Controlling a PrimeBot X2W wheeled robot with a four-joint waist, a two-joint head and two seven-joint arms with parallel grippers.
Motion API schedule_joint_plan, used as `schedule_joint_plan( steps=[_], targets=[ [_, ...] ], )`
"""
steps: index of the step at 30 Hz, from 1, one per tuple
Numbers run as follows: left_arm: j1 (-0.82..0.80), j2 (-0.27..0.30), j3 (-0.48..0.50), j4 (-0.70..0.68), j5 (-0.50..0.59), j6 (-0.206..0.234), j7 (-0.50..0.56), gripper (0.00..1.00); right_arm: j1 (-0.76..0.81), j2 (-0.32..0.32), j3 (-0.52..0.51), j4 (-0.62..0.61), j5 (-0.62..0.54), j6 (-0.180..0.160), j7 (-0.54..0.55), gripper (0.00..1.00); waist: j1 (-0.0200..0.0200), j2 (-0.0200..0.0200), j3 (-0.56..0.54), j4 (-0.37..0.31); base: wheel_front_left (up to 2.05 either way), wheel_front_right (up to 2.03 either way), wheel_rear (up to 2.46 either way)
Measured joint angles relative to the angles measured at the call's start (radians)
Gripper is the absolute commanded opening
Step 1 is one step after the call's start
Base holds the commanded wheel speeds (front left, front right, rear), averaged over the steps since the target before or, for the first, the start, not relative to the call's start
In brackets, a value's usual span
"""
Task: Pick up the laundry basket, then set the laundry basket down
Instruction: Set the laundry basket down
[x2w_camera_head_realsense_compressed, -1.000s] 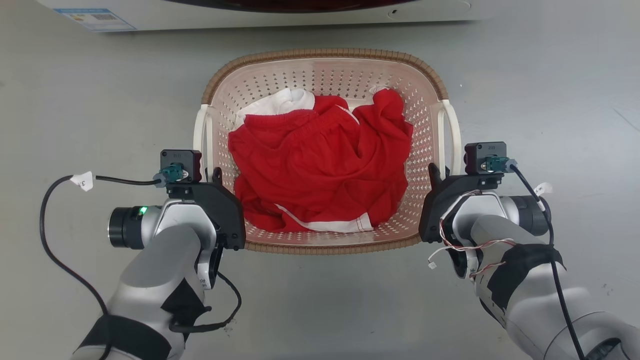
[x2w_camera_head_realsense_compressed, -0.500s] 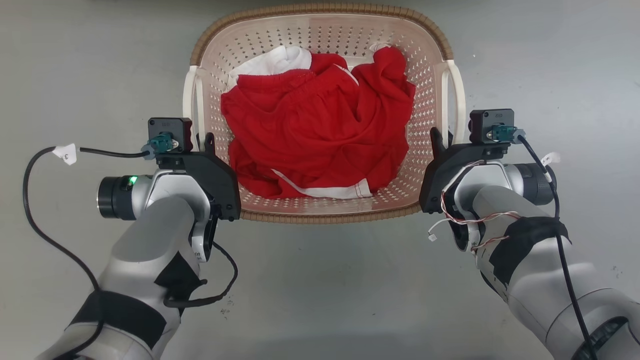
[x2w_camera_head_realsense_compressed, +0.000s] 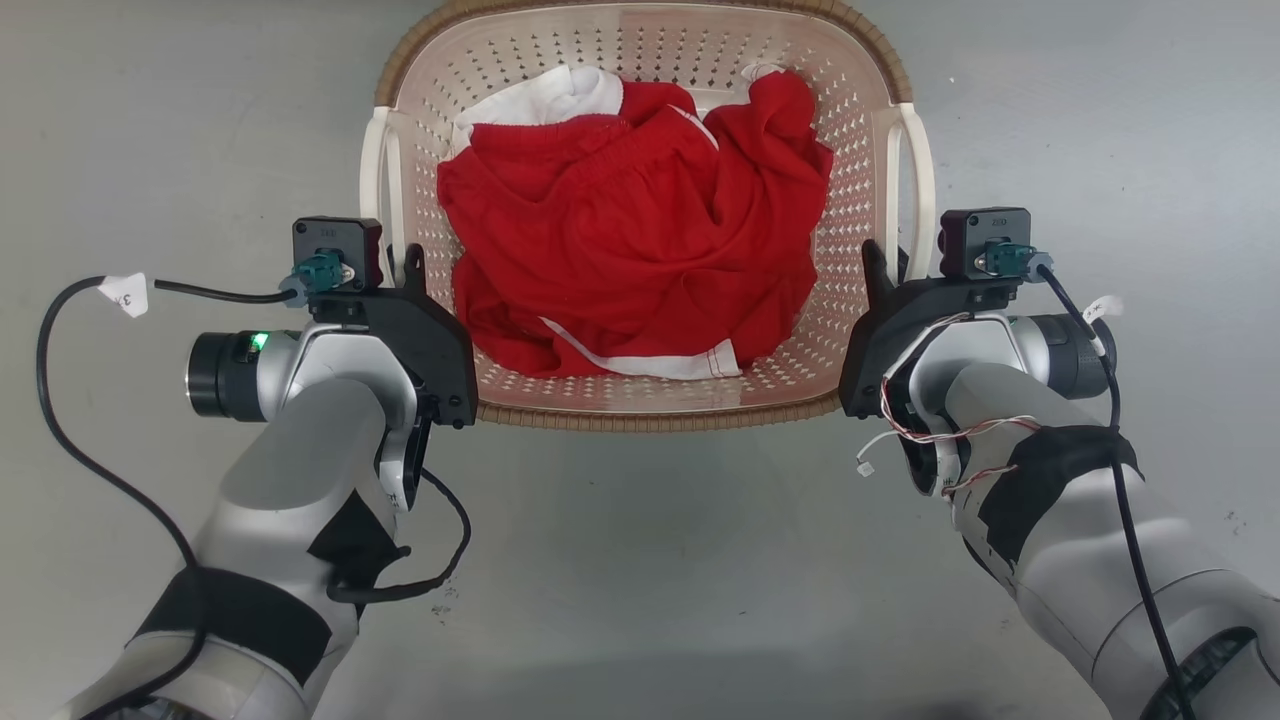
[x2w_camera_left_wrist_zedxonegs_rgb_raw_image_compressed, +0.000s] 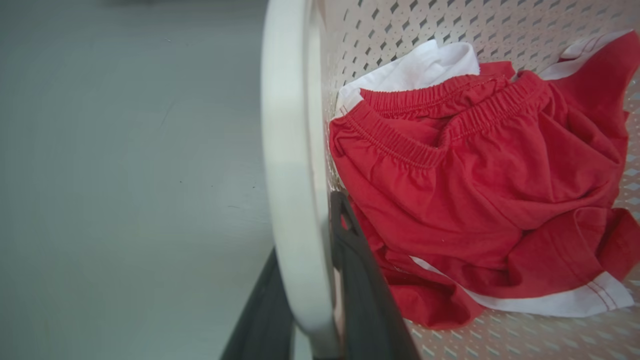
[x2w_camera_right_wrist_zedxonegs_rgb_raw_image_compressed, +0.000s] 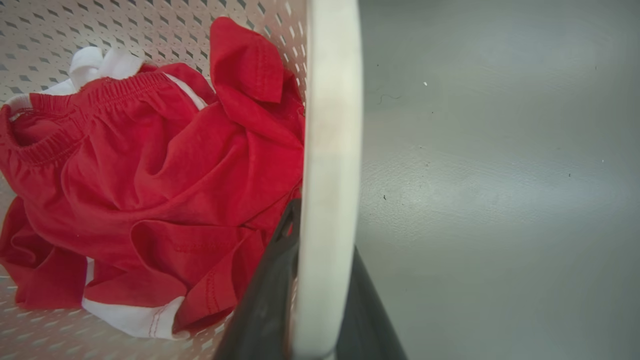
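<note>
Grey floor (x2w_camera_head_realsense_compressed: 640, 580) surrounds a pink-cream laundry basket (x2w_camera_head_realsense_compressed: 640, 412), top centre of the head view, between both arms. Red and white clothes (x2w_camera_head_realsense_compressed: 630, 250) fill it. The left gripper (x2w_camera_head_realsense_compressed: 400, 270) clamps its left white handle (x2w_camera_head_realsense_compressed: 372, 200), one finger each side; the right gripper (x2w_camera_head_realsense_compressed: 885, 265) clamps the right handle (x2w_camera_head_realsense_compressed: 925, 190) likewise.

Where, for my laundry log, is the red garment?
Head view, top centre: the red cloth garment lies inside the perforated pink-cream plastic laundry basket, between its white handles.

Red garment (x2w_camera_head_realsense_compressed: 640, 250) crumpled, elastic waistband, white hem trim; white cloth (x2w_camera_head_realsense_compressed: 560, 95) partly under it; grey floor (x2w_camera_head_realsense_compressed: 150, 120) scuffed.
</note>
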Motion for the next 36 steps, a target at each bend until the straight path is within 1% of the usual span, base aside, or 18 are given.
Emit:
schedule_joint_plan(
  steps=[5, 6, 7, 8, 9, 10, 11, 17, 23, 35, 36],
  targets=[
    [-0.007, -0.001, -0.002, 0.006, 0.003, 0.0, -0.008, 0.0, -0.009, 0.0, 0.004, 0.003, 0.0, 0.0, -0.013, 0.0, 0.0, 0.0, 0.004, -0.002, 0.0, 0.0, 0.0],
    [-0.008, -0.002, -0.002, 0.007, 0.003, 0.0, -0.014, 0.0, -0.012, 0.0, 0.004, 0.004, 0.0, 0.0, -0.014, 0.07, 0.0, 0.0, 0.005, -0.002, 0.0, 0.0, 0.0],
    [-0.01, -0.002, -0.002, 0.008, 0.003, 0.0, -0.015, 0.06, -0.014, 0.0, 0.005, 0.004, 0.0, 0.0, -0.016, 0.26, 0.0, 0.0, 0.006, -0.003, 0.0, 0.0, 0.0],
    [-0.012, -0.002, -0.003, 0.01, 0.003, 0.0, -0.016, 0.15, -0.016, 0.0, 0.005, 0.004, 0.0, 0.0, -0.02, 0.44, 0.0, 0.0, 0.007, -0.003, 0.0, 0.0, 0.0],
    [-0.014, -0.002, -0.004, 0.012, 0.003, 0.0, -0.016, 0.28, -0.016, 0.0, 0.005, 0.004, 0.0, 0.0, -0.023, 0.6, 0.0, 0.0, 0.008, -0.003, 0.0, 0.0, 0.0],
    [-0.015, -0.002, -0.006, 0.014, 0.005, 0.0, -0.016, 0.49, -0.017, 0.0, 0.006, 0.004, 0.0, 0.0, -0.03, 1.0, 0.0, 0.0, 0.009, -0.003, 0.0, 0.0, 0.0],
    [-0.016, -0.002, -0.007, 0.015, 0.006, 0.0, -0.017, 1.0, -0.018, 0.001, 0.007, 0.004, 0.0, 0.002, -0.032, 1.0, 0.0, 0.0, 0.009, -0.003, 0.0, 0.0, 0.0],
    [-0.021, -0.009, -0.007, 0.021, 0.006, 0.0, -0.025, 1.0, -0.028, 0.009, 0.011, 0.008, -0.001, 0.004, -0.042, 1.0, 0.0, -0.0001, 0.009, -0.004, 0.0, 0.0, 0.0],
    [-0.019, -0.011, -0.008, 0.031, 0.006, 0.0, -0.033, 1.0, -0.028, 0.008, 0.011, 0.046, -0.001, 0.004, -0.054, 1.0, 0.0, 0.0, -0.004, -0.002, 0.0, 0.0, 0.0],
    [0.028, -0.013, -0.005, 0.044, 0.004, -0.002, -0.068, 1.0, -0.02, 0.009, 0.01, 0.063, -0.001, 0.004, -0.075, 1.0, 0.0, -0.0001, -0.075, 0.009, 0.0, 0.0, 0.0],
    [0.032, -0.013, -0.004, 0.044, 0.004, -0.01, -0.07, 1.0, -0.015, 0.009, 0.01, 0.064, -0.001, 0.004, -0.076, 1.0, 0.0, -0.0001, -0.084, 0.01, 0.0, 0.0, 0.0]
  ],
)
